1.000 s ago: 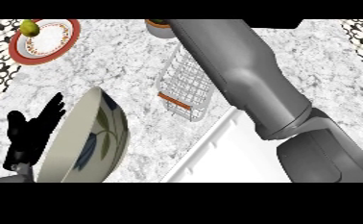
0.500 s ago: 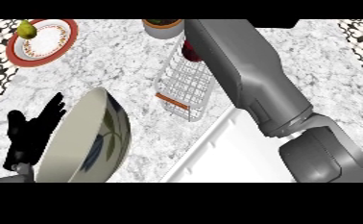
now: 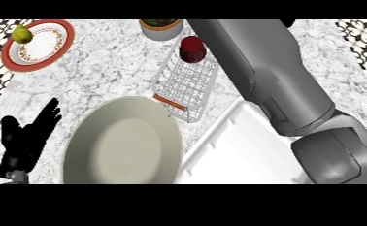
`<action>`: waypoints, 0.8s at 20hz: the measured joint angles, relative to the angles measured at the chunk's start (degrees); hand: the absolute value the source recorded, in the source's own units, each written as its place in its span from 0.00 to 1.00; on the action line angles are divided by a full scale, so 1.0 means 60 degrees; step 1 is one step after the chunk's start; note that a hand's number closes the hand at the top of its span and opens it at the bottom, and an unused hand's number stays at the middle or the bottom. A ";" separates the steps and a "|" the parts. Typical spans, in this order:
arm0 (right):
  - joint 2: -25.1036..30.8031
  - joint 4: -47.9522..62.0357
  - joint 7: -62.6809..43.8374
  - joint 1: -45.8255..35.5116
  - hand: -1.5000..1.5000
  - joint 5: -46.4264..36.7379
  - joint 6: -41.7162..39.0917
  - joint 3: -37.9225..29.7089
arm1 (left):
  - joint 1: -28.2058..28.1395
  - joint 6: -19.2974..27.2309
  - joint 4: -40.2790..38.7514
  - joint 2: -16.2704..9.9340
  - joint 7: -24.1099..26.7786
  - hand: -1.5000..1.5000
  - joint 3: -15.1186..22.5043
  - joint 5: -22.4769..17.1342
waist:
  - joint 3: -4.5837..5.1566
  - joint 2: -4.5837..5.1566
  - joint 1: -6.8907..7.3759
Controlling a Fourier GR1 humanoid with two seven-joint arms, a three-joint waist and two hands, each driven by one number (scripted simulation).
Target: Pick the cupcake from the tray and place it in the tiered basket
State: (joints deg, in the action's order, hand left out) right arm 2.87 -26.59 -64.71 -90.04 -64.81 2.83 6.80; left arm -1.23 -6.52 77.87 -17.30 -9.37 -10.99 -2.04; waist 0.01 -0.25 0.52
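Note:
A dark red cupcake (image 3: 192,49) sits at the far end of the white wire basket (image 3: 185,85), which has an orange bar on its near edge. The white tray (image 3: 233,147) lies at the lower right with nothing showing on its visible part. My right forearm (image 3: 269,70) crosses from the lower right to the top edge, just right of the cupcake; its hand is hidden past the top edge. My left hand (image 3: 25,140) rests open at the lower left, fingers up.
A large pale bowl (image 3: 122,145) lies between the left hand and the tray, touching the basket's near corner. A red-rimmed plate (image 3: 44,45) with a green pear (image 3: 22,34) is at the far left. A grey pot (image 3: 160,27) stands behind the basket.
The right forearm has swung to the right, uncovering the cupcake at the basket's far end. The view has shifted, so most things sit slightly lower and more leftward. The left hand has stayed put.

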 measured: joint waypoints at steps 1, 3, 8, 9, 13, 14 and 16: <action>0.0033 -0.0192 -0.0110 -0.0084 0.00 -0.0025 0.0083 -0.0104 | -0.0007 0.0019 -0.0004 -0.0018 -0.0042 0.50 -0.0021 0.0009 | -0.0002 -0.0028 -0.0052; 0.0144 -0.0509 -0.0319 -0.0078 0.00 -0.0107 0.0295 -0.0345 | -0.0042 0.0004 0.0019 -0.0040 -0.0062 0.50 -0.0040 -0.0001 | -0.0004 -0.0060 -0.0129; 0.0396 -0.1818 -0.0578 0.0112 0.00 -0.0009 0.0792 -0.1205 | -0.0397 0.0065 -0.0025 -0.0018 0.0083 0.50 -0.0192 -0.0029 | -0.0025 -0.0234 -0.0444; 0.0428 -0.2162 -0.0574 0.0148 0.00 0.0022 0.0916 -0.1387 | -0.0453 0.0047 -0.0040 -0.0048 0.0109 0.50 -0.0249 -0.0062 | -0.0030 -0.0262 -0.0498; 0.0358 -0.3719 -0.0435 0.0669 0.00 0.0025 0.1474 -0.1910 | -0.0666 0.0113 -0.0041 0.0017 0.0128 0.50 -0.0338 -0.0107 | -0.0049 -0.0374 -0.0764; 0.0285 -0.4148 -0.0382 0.0841 0.00 0.0024 0.1600 -0.2000 | -0.0699 0.0124 -0.0042 -0.0002 0.0121 0.50 -0.0382 -0.0121 | -0.0055 -0.0404 -0.0835; 0.0140 -0.5035 -0.0265 0.1288 0.00 0.0060 0.1782 -0.2181 | -0.0806 0.0124 -0.0004 -0.0005 0.0133 0.50 -0.0420 -0.0141 | -0.0063 -0.0441 -0.0938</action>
